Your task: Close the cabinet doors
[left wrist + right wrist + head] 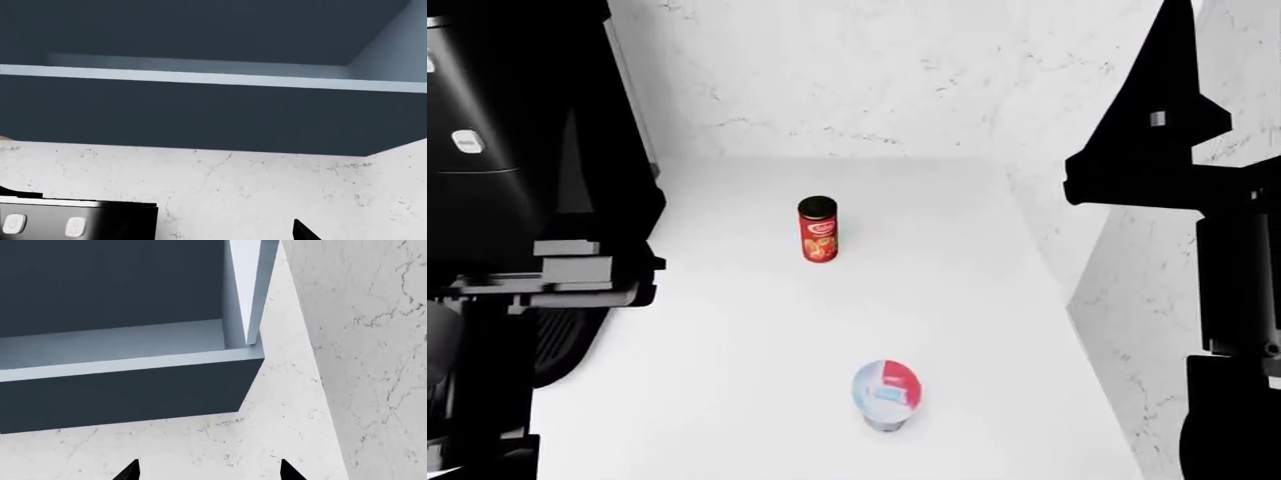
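The cabinet is a dark blue wall unit seen from below in both wrist views. In the right wrist view its inside is exposed, and a pale blue door stands open, edge-on, at the cabinet's right corner. My right gripper is open and empty below the cabinet's underside, apart from the door. In the left wrist view the cabinet's pale front edge crosses the picture and no door shows. My left gripper sits low before the marble wall; one fingertip shows and nothing is held.
A black appliance with white buttons sits under the cabinet beside my left gripper. On the white counter stand a red can and a small red-and-white cup. Both raised arms flank the head view. A marble side wall bounds the right.
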Available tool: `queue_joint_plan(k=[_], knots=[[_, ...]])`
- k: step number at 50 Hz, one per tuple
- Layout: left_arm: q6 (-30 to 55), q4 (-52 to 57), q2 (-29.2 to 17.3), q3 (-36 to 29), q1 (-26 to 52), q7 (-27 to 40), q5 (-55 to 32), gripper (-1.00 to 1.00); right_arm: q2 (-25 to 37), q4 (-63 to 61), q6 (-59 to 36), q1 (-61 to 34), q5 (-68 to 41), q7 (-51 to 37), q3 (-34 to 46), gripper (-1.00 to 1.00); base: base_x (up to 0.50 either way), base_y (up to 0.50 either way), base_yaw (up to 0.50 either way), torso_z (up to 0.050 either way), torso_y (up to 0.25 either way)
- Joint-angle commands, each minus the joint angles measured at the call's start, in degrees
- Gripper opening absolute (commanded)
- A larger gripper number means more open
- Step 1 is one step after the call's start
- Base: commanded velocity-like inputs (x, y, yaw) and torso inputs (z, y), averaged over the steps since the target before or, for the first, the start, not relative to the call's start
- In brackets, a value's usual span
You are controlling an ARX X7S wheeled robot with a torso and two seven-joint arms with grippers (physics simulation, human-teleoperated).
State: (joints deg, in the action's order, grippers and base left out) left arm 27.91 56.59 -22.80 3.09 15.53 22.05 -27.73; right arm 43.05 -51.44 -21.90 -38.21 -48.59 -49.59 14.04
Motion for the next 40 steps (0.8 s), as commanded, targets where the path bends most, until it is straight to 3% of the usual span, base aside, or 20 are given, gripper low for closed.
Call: queue_joint_plan(k=[1,20,28,40], knots=[[1.1,0.3,-0.7,-0.1,0.6,1.1,-1.0,1.0,0.1,0.0,0.2,0.0,0.3,0.1,0.2,1.0,0.0,0.0,0.0,0.05,0.0],[-2.1,-0.1,-0.8,1.0,-0.3,1.6,-2.6,1.0,1.8,-2.3,-0.2,-0.4,0.7,-1.3,-0.7,1.0,0.0,0.0,0.0,0.05,0.008],[-2.2,0.3,-1.5,2.2,-0.4,2.3,-3.8,1.0,10.0,-3.4,3.6,4.9,-5.6,-3.4,-12.4,1.0,0.0,0.0,0.0,0.0,0.0],[-2.3,-0.4,-2.0,1.0,-0.3,2.6,-3.3,1.0,12.0,-1.1,7.5,8.2,-10.8,-1.6,-18.4,1.0,0.0,0.0,0.0,0.0,0.0]])
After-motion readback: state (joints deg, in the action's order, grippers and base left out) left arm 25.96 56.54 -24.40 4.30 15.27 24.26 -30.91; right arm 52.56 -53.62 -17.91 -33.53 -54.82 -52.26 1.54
